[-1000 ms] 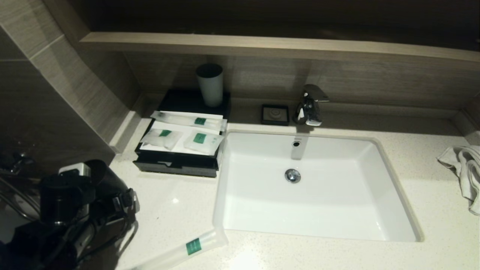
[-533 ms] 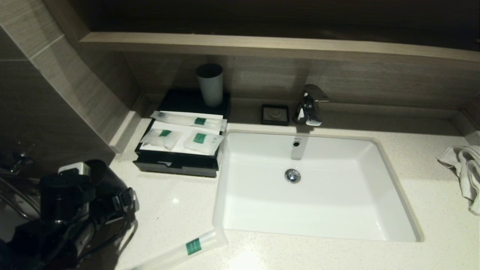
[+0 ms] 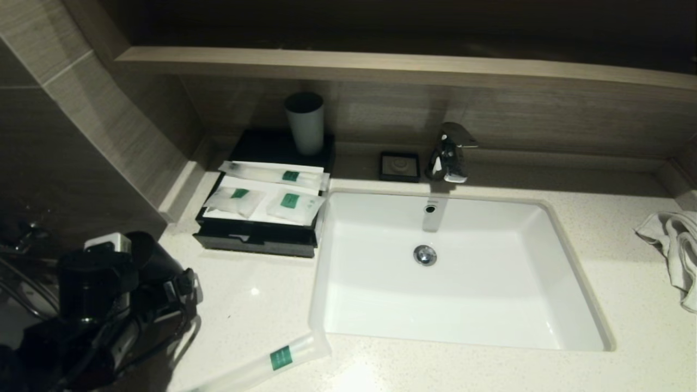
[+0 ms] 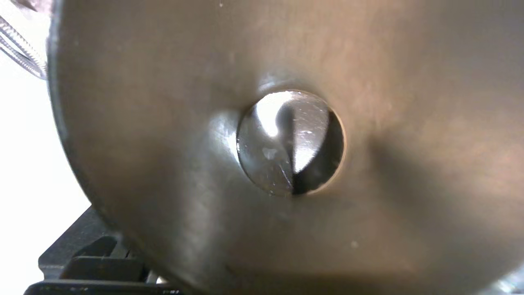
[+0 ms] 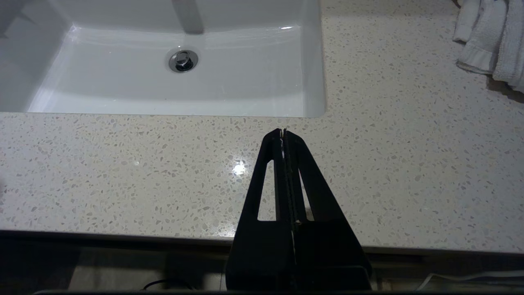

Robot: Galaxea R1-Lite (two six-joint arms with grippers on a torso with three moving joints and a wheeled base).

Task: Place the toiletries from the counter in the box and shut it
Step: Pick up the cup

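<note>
One long frosted packet [image 3: 272, 360] with a green label lies on the counter [image 3: 245, 305], by the sink's near left corner. Another long packet [image 3: 272, 174] and two small pouches [image 3: 234, 199] [image 3: 294, 204] rest on the white top panel of the black box [image 3: 256, 242] at the back left. My left gripper [image 3: 169, 288] hangs at the counter's near left edge, left of the loose packet; it is open and nothing shows in it. A brown rounded surface [image 4: 163, 123] fills the left wrist view. My right gripper [image 5: 283, 132] is shut and empty over the counter's front strip.
A grey tumbler [image 3: 305, 122] stands on the back of the box. A small black square dish [image 3: 399, 166] and the chrome faucet [image 3: 449, 152] sit behind the white sink [image 3: 381, 305]. A white towel [image 3: 675, 245] lies at the far right. A wood-look ledge [image 3: 381, 65] overhangs the back; a wall closes the left.
</note>
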